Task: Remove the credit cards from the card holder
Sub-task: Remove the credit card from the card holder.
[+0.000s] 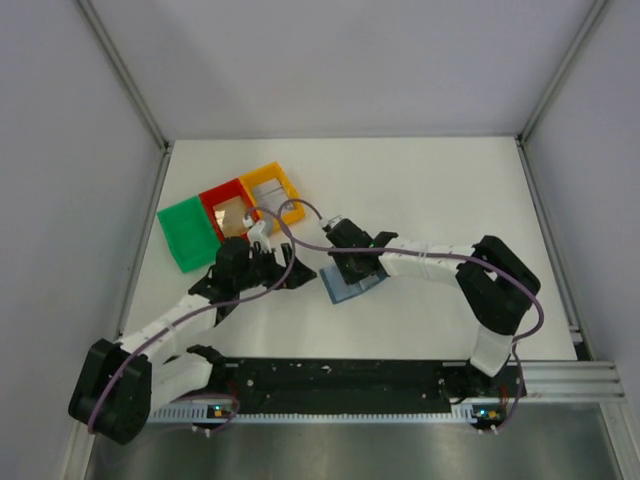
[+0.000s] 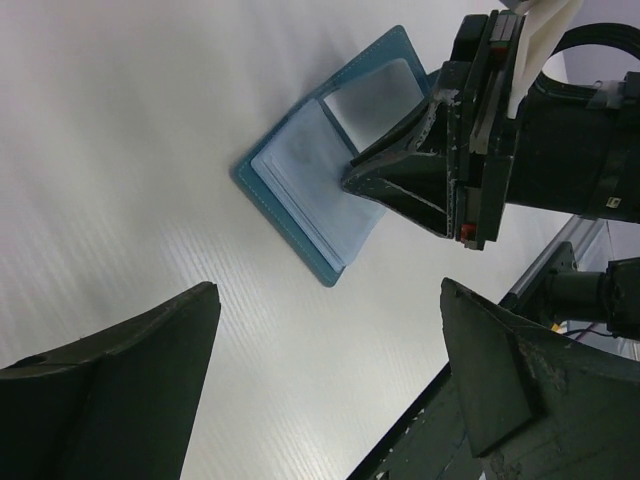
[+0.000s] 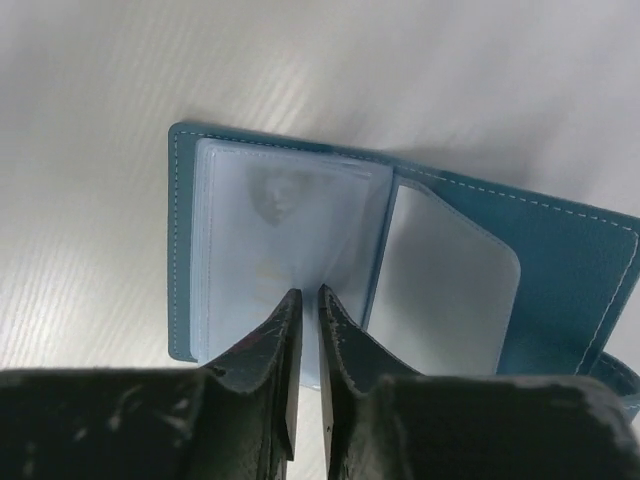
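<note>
The blue card holder (image 1: 354,289) lies open on the white table, its pale grey-blue pockets facing up. In the right wrist view (image 3: 590,250) a card with a faint print (image 3: 275,195) shows through the left pocket stack; the right pocket looks blank. My right gripper (image 3: 308,293) has its jaws almost together, a thin slit between them, with the tips on the left pockets near the hinge. It shows from above (image 1: 345,266) and in the left wrist view (image 2: 352,181). My left gripper (image 2: 330,300) is wide open and empty, just left of the holder (image 2: 300,185).
Green (image 1: 188,233), red (image 1: 212,200) and yellow (image 1: 272,175) trays stand side by side at the back left. A brownish card (image 1: 232,216) lies in the red tray. The black base rail (image 1: 350,378) runs along the near edge.
</note>
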{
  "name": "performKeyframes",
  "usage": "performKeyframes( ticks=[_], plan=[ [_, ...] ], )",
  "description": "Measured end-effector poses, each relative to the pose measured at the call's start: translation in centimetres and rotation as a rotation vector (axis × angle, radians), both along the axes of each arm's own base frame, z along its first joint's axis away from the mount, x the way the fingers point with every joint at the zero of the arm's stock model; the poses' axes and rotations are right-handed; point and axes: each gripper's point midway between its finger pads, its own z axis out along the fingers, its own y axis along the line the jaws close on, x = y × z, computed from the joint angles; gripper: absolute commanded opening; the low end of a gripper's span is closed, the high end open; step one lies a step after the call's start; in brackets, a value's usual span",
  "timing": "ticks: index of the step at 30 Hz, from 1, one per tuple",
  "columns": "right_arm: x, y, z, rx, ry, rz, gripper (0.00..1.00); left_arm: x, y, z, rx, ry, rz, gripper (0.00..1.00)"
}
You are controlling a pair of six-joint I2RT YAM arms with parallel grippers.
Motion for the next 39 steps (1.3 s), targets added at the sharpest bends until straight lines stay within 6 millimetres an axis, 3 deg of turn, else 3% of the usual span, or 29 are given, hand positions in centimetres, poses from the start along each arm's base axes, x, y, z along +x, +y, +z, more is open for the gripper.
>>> performKeyframes(
  ticks=[3,10,18,25,31,33,39],
  plan=[
    [-0.1,0.9,0.0,0.032,0.006,0.018,0.00,-0.2,0.6,-0.5,0.005,0.002,0.038,0.92],
    [-0.7,1.9,0.0,0.197,0.080,-0.003,0.00,0.1,0.2,-1.3,-0.028,0.056,0.074,0.82],
    [0.6,-1.3,0.1,0.535,0.222,-0.199,0.00,-0.3,-2.9,-3.1,-0.050,0.157,0.025,0.76],
    [-0.8,-0.4,0.7,0.717,0.307,-0.195,0.00,1.7,-6.1,-2.5,-0.118,0.196,0.011,0.76],
    [-0.8,-0.2,1.4,0.803,0.322,-0.197,0.00,3.4,-7.7,-2.9,-0.145,0.237,0.035,0.74],
    [-0.8,-0.4,1.2,0.812,0.330,-0.202,0.00,3.6,-7.9,-3.2,-0.149,0.255,0.041,0.66],
    [-1.0,-0.3,1.1,0.821,0.348,-0.200,0.00,3.1,-9.3,-3.4,-0.161,0.287,0.021,0.62]
  ],
)
